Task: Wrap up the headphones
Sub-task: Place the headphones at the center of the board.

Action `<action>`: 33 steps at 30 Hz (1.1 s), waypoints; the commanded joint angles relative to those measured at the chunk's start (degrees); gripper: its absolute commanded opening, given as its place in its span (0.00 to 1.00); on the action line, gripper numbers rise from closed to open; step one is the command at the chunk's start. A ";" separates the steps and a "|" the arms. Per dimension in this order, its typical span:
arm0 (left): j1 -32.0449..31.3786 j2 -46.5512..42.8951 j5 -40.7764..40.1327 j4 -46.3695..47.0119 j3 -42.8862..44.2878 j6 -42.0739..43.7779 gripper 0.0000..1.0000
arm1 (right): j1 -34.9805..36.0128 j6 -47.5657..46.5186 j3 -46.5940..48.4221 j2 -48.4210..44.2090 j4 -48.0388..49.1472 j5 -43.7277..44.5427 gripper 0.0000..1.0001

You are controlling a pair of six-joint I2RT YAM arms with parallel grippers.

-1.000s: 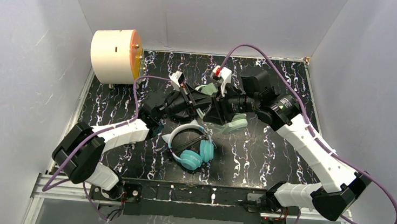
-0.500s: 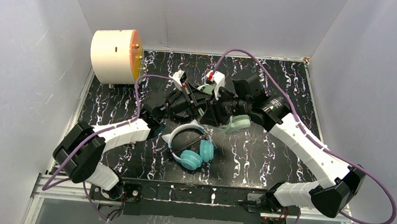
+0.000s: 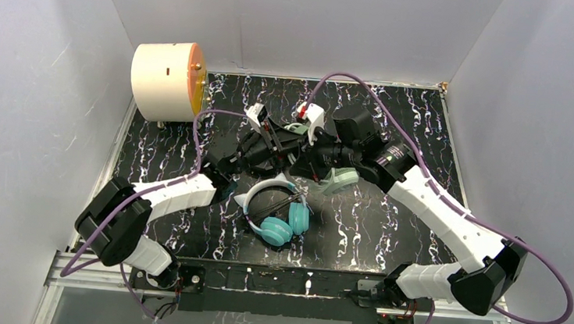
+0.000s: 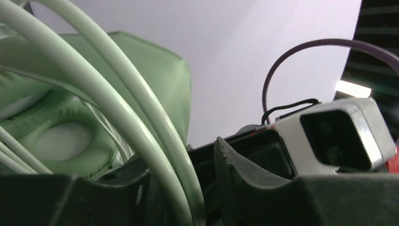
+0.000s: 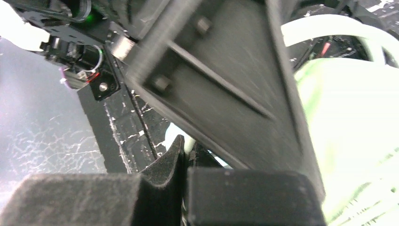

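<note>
Loosely, left pincer [image 4: 181, 155] around light cable [image 4: 108, 101].

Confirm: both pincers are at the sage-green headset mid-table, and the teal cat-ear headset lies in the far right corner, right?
Not the corner. The top view shows the teal cat-ear headset lying near the table's middle, just on the base side of the arms. The rest holds: the left pincer and right pincer meet at the sage-green headset.

Smooth matt sage-green headset [image 4: 157, 80], glossy light cable [image 4: 101, 101], marbled black tabletop [image 3: 388, 226]
</note>
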 commanded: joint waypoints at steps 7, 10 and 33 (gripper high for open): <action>2.14 -10.26 -3.67 -6.46 -5.93 7.94 0.92 | -0.13 -4.20 2.81 -1.73 -1.23 16.24 0.00; 3.92 -15.30 -3.53 -16.13 -5.51 13.14 0.92 | -0.23 -4.31 2.21 -0.88 -2.68 21.73 0.00; 7.43 -50.14 -25.73 -94.65 22.30 47.51 0.98 | -8.56 4.58 -22.72 6.79 4.55 55.17 0.01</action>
